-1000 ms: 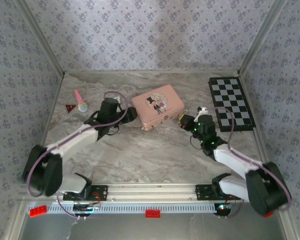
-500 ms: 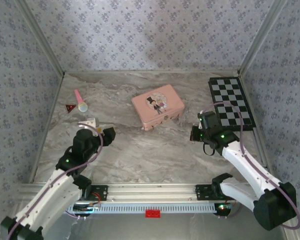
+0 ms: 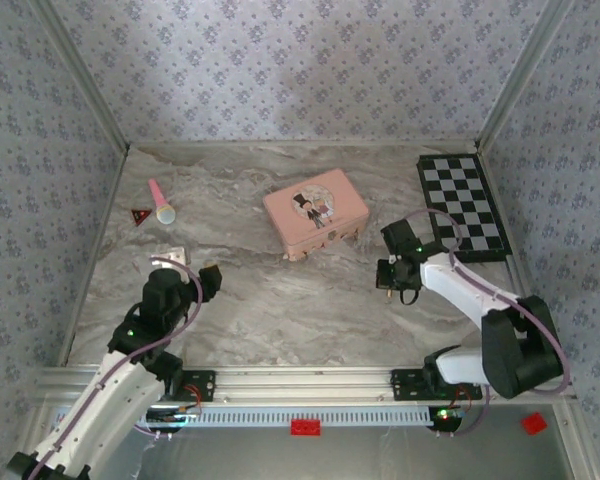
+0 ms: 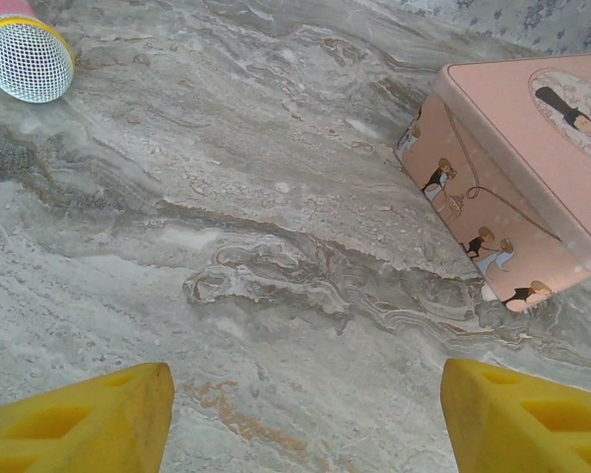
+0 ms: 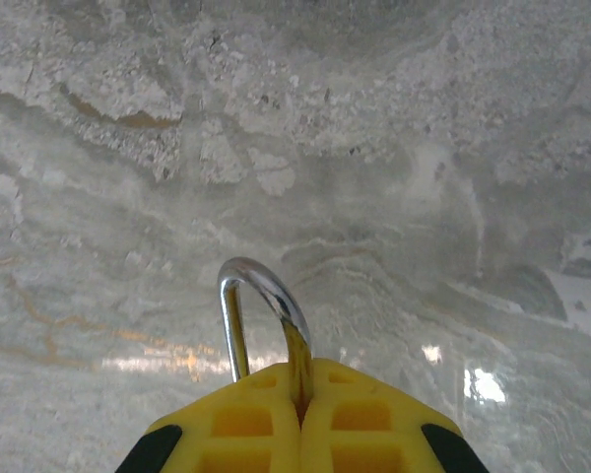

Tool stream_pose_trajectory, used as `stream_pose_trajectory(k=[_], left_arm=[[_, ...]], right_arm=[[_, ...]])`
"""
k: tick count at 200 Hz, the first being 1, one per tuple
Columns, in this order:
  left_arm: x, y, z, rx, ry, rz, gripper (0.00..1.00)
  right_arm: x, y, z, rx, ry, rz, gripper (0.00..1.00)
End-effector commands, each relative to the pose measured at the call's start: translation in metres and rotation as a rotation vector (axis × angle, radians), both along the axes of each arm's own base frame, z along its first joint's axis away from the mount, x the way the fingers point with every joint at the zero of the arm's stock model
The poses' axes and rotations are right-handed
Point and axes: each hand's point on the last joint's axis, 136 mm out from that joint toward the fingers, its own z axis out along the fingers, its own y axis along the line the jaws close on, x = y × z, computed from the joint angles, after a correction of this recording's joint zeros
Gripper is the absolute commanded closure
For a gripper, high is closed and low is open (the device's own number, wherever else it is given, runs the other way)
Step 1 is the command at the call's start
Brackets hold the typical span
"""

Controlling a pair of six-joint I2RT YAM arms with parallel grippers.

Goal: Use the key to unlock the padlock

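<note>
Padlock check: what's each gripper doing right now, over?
Left gripper open, empty. Right gripper shut on padlock, grey shackle poking out. Pink tin apart from both grippers.

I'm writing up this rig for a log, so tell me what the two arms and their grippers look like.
The left arm and the right arm both have white links, black joints and a lilac cable looping alongside. The left gripper's fingers and the right gripper's fingers are bright yellow blocks with moulded recesses.

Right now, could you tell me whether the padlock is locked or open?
Cannot tell. The jaws of the right gripper are shut on the padlock; only its shackle loop sticks out, both leg ends hidden.
</note>
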Motion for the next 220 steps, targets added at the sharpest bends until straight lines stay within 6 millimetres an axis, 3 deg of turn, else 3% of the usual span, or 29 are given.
stream_pose_trajectory(k=[1,76,100,126,148,167,186,200,220], left_arm=[[0.001,0.004,0.002,0.022,-0.015,0.007,0.28],[0.001,0.008,0.0,0.018,-0.008,0.024,0.28],[0.001,0.015,-0.001,0.017,0.008,0.069,0.27],[0.002,0.014,-0.001,0.0,0.02,0.069,0.27],[0.004,0.013,0.003,-0.003,0.019,0.07,0.27],[0.008,0.016,0.014,0.006,0.012,0.094,0.27],[0.017,0.024,0.033,0.045,0.015,0.144,0.26],[0.027,0.023,0.045,0.074,0.018,0.149,0.26],[0.043,0.023,0.059,0.106,-0.002,0.17,0.19]], right_arm=[[0.019,0.004,0.002,0.002,-0.027,0.002,1.0],[0.041,0.021,-0.02,0.059,0.007,0.038,0.97],[0.046,0.021,-0.02,0.068,-0.004,0.046,0.87],[0.046,0.018,-0.01,0.054,-0.03,0.061,0.72],[0.043,0.011,0.0,0.023,-0.048,0.067,0.65],[0.039,0.008,0.022,0.024,-0.088,0.067,0.63],[0.034,0.007,0.065,0.029,-0.174,0.086,0.61],[0.03,0.008,0.097,0.036,-0.259,0.116,0.54],[0.029,0.005,0.137,0.047,-0.397,0.121,0.51]])
